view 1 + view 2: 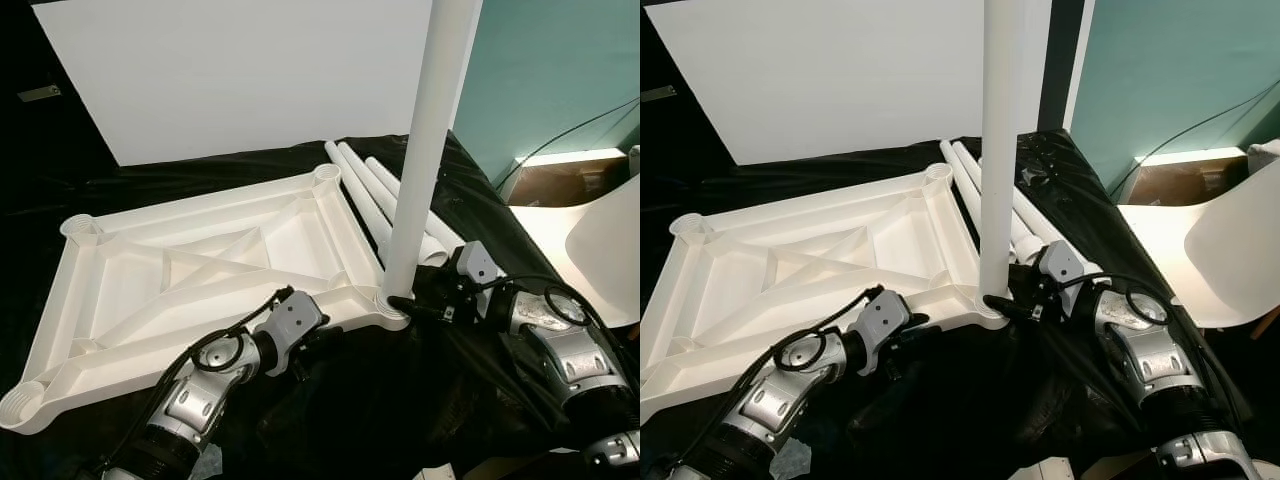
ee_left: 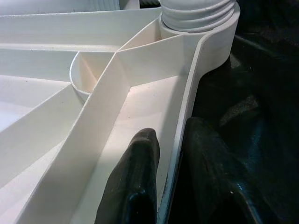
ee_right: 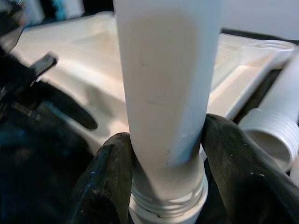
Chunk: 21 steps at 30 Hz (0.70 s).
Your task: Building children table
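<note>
The upturned white plastic tabletop [image 1: 200,270] lay ribbed side up across the middle of the frame on a black cloth [image 1: 400,420], with a threaded socket at each corner. In the lower-right corner socket [image 1: 392,305] stood an upright white table leg [image 1: 425,150], rising out of the top of the frame. The right gripper [image 1: 408,300] was closed around the leg just above its threaded foot, one black finger [image 3: 105,186] on either side. The left gripper [image 1: 322,335], at lower centre, pinched the tabletop's near rim between its fingers [image 2: 135,186], closed on it.

The parts looked like light, stiff, hollow moulded plastic (smooth enough to slip under a twist), so I judged a hold low on the leg, close to the thread, gave the best control, while the rim served as a firm place to steady the top. Three spare legs [image 1: 365,195] lay side by side just right of the tabletop, toward upper centre. The other three sockets stood empty. A white panel [image 1: 240,70] leaned behind, and a white chair [image 1: 605,240] sat at the right edge.
</note>
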{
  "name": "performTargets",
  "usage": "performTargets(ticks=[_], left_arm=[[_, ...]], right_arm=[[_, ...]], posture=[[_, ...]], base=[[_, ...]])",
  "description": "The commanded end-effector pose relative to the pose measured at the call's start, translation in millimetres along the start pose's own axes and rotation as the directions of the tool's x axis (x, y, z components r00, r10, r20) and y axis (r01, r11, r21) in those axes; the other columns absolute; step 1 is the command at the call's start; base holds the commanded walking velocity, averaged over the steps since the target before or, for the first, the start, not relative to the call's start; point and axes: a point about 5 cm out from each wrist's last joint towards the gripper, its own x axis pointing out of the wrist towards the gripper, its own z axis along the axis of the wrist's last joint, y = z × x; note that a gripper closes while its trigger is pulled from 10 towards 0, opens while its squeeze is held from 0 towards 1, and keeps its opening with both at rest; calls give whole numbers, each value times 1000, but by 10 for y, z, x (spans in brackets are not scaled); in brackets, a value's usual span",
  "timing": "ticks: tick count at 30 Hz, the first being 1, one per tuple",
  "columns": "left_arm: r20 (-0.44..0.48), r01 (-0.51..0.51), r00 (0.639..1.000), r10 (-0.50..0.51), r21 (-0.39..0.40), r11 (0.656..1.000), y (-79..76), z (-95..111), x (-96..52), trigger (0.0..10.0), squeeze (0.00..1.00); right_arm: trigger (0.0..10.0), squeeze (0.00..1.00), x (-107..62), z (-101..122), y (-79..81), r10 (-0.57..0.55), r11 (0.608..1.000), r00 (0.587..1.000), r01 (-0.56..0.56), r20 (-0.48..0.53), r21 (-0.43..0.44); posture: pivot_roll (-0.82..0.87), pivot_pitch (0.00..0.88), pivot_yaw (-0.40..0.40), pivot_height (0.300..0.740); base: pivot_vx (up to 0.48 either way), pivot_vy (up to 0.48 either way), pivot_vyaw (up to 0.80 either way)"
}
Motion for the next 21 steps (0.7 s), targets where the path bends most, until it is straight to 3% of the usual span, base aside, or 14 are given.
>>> performTargets(ticks=[1, 2, 4, 6, 8, 11, 13, 16, 19, 20, 21], left_arm=[[-74, 144, 986, -147, -51, 988, -236, -190, 50, 10000, 0], [-74, 144, 986, -147, -51, 988, -236, -190, 50, 10000, 0], [-75, 142, 987, -145, -55, 988, -237, -194, 36, 10000, 0], [-75, 141, 987, -145, -56, 988, -238, -196, 31, 10000, 0], [-78, 143, 986, -147, -57, 988, -244, -201, 23, 10000, 0], [-81, 146, 985, -151, -59, 988, -259, -211, 12, 10000, 0], [-81, 146, 985, -151, -59, 988, -259, -211, 12, 10000, 0], [-82, 148, 985, -152, -60, 987, -264, -212, 17, 10000, 0], [-82, 148, 985, -153, -60, 987, -264, -213, 19, 10000, 0], [-82, 148, 985, -152, -61, 987, -262, -214, 19, 10000, 0], [-84, 147, 985, -152, -60, 987, -259, -218, 17, 10000, 0]], right_arm=[[0, 0, -10, -143, 147, -35, 997, 998, 39, -42, 74], [0, 0, -10, -143, 147, -35, 997, 998, 39, -42, 74], [0, 0, 2, -187, 460, -72, 987, 997, 72, -7, 143], [0, 0, 6, -183, 518, -100, 982, 995, 97, 8, 164], [0, 0, 10, -174, 501, -166, 970, 986, 160, 18, 180], [0, 0, -1, -156, 321, -410, 899, 912, 400, 25, 178], [0, 0, -1, -156, 321, -410, 899, 912, 400, 25, 178], [0, 0, 8, -145, 276, -500, 856, 865, 491, 21, 165], [0, 0, 21, -137, 277, -509, 851, 861, 500, 17, 160], [2078, 0, 33, -126, 277, -510, 851, 860, 501, 16, 154], [10000, 0, 75, -82, 288, -467, 878, 884, 458, 37, 138]], posture=[[-38, 0, 44, 740], [-38, 0, 44, 740], [-30, 0, 47, 740], [-30, 0, 47, 740], [-29, 0, 49, 740], [-30, 0, 49, 740], [-30, 0, 49, 740], [-27, 0, 49, 740], [-28, 0, 49, 740], [-29, 0, 50, 740], [-29, 0, 48, 740]], base=[[0, 0, 0], [0, 0, 0], [0, 0, 0], [0, 0, 0], [0, 0, 0], [0, 0, 0], [0, 0, 0], [0, 0, 0], [0, 0, 0], [0, 0, 0], [0, 0, 0]])
